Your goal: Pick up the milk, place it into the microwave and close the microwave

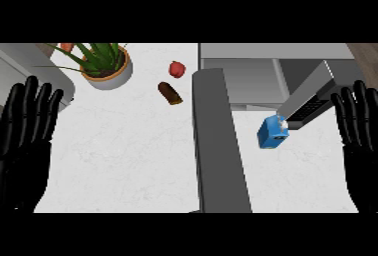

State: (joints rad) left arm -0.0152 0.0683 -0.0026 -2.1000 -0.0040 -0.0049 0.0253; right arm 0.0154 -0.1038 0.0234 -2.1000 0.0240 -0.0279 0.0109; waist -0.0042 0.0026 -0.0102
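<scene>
We saw the open microwave (251, 75) at the counter's far right, its door (314, 95) swung out. The blue milk carton (272, 132) stood just right of that door. Our left hand (28, 120) and right hand (360, 125) rested with fingers straight, holding nothing. The carton seemed light, stiff-sided, best grasped across its flat sides.

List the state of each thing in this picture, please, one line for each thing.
milk carton: upright on the counter, not held
microwave: open, nothing visible inside
microwave door: swung open, left of the milk carton
left hand: open, fingers up, at the left edge
right hand: open, fingers up, at the right edge
potted plant: upright
brown bottle: lying on its side
</scene>
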